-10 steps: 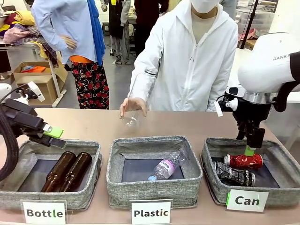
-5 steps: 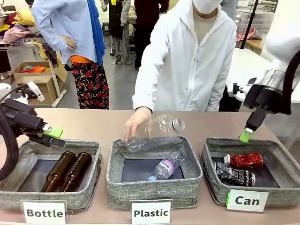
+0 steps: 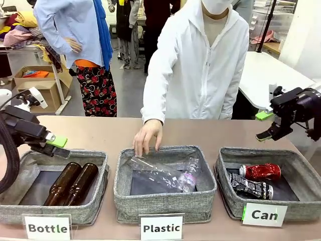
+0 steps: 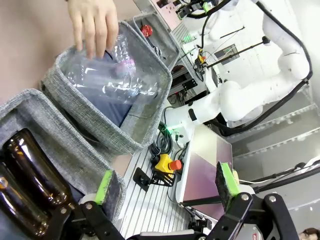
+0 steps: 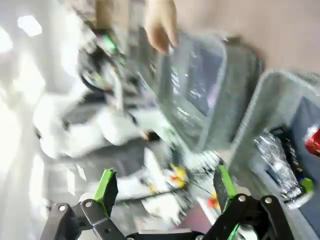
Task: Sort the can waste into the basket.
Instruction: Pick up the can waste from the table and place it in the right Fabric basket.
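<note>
The shiny red crushed can and the black printed can lie side by side in the grey basket behind the "Can" card. My right gripper hangs open and empty above the basket's far right corner, tilted sideways. In the blurred right wrist view the open right gripper looks across at the black can in the basket. My left gripper stands open over the "Bottle" basket's far left rim; in the left wrist view the gripper holds nothing.
The middle "Plastic" basket holds clear plastic bottles. The person's hand rests at its far rim. The left "Bottle" basket holds two brown glass bottles. Bare tabletop lies beyond the baskets.
My right gripper rose out of the Can basket, away from the red can, and swung up and right. The person dropped a clear bottle into the Plastic basket. The left arm stayed still.
</note>
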Motion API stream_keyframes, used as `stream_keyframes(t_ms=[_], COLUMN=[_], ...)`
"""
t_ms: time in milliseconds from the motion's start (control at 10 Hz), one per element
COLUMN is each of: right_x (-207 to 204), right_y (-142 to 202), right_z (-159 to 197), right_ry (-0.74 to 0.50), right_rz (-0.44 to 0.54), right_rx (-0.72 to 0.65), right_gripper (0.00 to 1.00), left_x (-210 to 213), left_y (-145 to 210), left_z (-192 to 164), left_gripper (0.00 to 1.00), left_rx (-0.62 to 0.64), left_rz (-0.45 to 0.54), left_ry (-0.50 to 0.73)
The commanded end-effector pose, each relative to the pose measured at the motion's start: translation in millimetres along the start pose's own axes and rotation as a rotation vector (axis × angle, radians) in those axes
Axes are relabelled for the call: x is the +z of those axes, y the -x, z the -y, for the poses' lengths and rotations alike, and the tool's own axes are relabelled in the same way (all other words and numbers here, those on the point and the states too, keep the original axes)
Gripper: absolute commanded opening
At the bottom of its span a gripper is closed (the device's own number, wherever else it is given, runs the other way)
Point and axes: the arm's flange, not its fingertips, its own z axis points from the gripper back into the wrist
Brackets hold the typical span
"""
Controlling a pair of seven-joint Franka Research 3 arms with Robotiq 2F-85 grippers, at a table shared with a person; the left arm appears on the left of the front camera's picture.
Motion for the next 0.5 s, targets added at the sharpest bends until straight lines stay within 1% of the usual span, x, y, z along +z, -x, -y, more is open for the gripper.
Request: stream_keyframes(t_ms=[0,100,200,300,400], right_x=[-2,1,0,12,12], right_y=[22,31,31,17,17], right_z=[4,9,13,19,19], right_ry=[-0.318,-0.326,-0.301,-0.184,-0.184], right_rz=[0.506,0.583,0.67,0.255,0.255], right_rx=[-0.088,-0.101,-0.146,-0.099,-0.099], right_gripper=[1.0,1.0,1.0,1.0,1.0], left_x=[2,2,2,2,2], left_y=[2,2,2,2,2], left_z=[1,1,1,1,1], left_gripper=[1.0,1.0,1.0,1.0,1.0], left_rx=[-0.017,-0.017,-0.017,-0.017,-0.017], left_rz=[-0.002,-0.002,-0.002,-0.002,-0.002], left_ry=[0.01,0.01,0.01,0.01,0.01])
